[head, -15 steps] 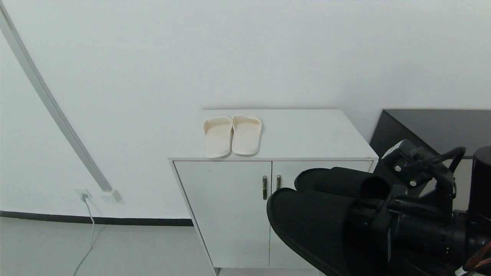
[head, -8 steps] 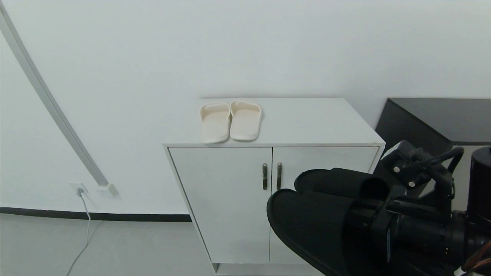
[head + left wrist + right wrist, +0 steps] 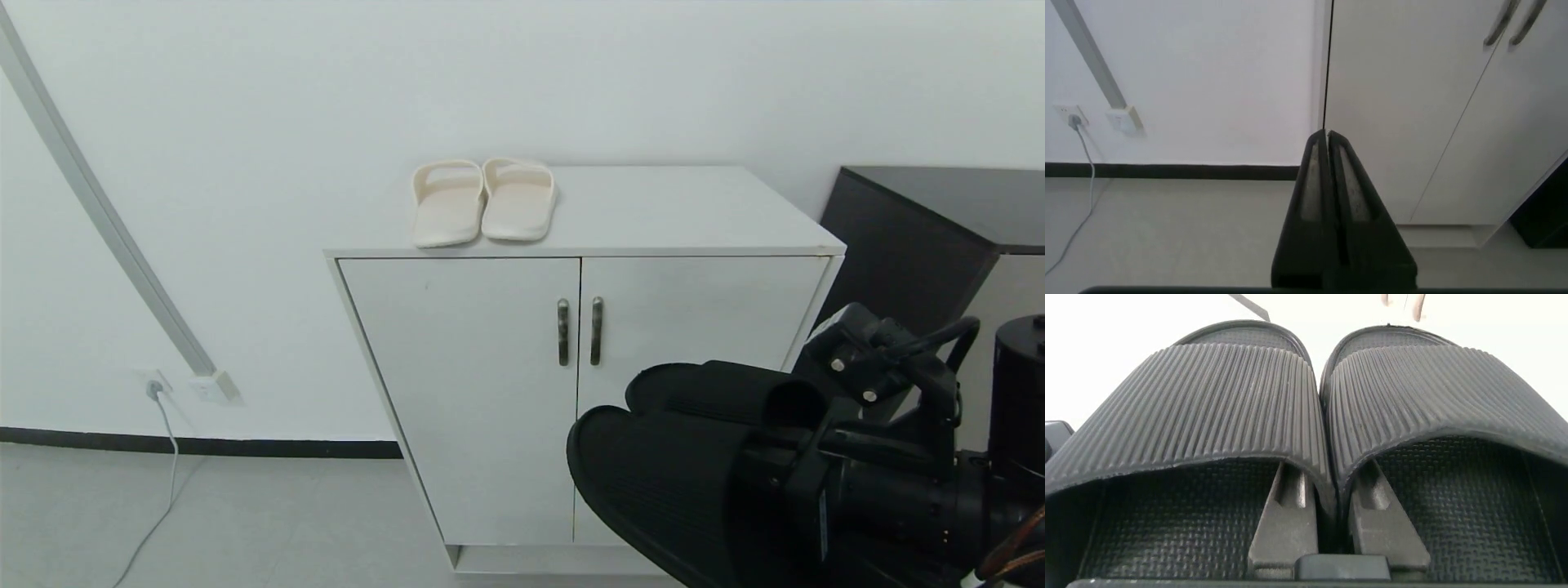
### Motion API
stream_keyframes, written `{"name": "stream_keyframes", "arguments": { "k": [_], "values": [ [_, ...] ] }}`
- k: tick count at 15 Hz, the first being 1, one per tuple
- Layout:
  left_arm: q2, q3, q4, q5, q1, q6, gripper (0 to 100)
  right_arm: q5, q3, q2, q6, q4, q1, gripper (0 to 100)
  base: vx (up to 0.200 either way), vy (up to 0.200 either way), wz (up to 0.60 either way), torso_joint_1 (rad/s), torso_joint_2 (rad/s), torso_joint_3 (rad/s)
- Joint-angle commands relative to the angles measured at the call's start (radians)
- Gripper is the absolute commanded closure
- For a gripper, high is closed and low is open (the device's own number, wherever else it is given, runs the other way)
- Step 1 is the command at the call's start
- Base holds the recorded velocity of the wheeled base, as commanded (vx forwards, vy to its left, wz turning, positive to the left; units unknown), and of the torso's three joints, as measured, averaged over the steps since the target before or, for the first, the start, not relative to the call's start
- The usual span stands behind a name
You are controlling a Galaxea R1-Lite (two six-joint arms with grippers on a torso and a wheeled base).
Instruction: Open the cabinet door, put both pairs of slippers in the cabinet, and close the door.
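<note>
A white cabinet stands against the wall with both doors shut, its two dark handles meeting at the middle. A cream pair of slippers lies side by side on its top, left of centre. My right gripper is shut on a black pair of slippers, pinching their inner edges together, low in front of the right door. The left gripper is shut with nothing in it and points at the left edge of the cabinet, some way off.
A black cabinet stands to the right of the white one. On the wall to the left are a slanting grey conduit and a socket with a cable hanging to the grey floor.
The whole head picture has shifted: the cabinet now sits higher and looks larger, so the camera has moved lower. The right gripper keeps the black slippers at the same place in the picture.
</note>
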Motion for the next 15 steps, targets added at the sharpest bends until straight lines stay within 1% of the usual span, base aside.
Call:
{"name": "stream_keyframes", "arguments": {
  "k": [1,8,11,15],
  "values": [
    [0.0,0.0,0.001,0.0,-0.001,0.0,0,0.0,0.001,0.004,-0.001,0.0,0.0,100,0.0,0.0,0.0,-0.159,0.49,0.325],
    [0.0,0.0,0.0,0.002,-0.001,0.001,0,-0.002,0.003,0.006,-0.001,0.0,0.0,100,0.0,0.0,0.0,-0.13,0.47,0.333],
    [0.0,0.0,0.0,0.0,0.001,0.001,0,-0.002,0.003,0.006,-0.001,0.0,0.0,100,0.0,0.0,0.0,-0.082,0.45,0.365],
    [0.0,0.0,0.0,0.002,0.001,0.003,0,0.0,0.012,0.014,-0.021,-0.002,0.0,100,0.0,0.0,0.0,-0.03,0.41,0.375]
  ]
}}
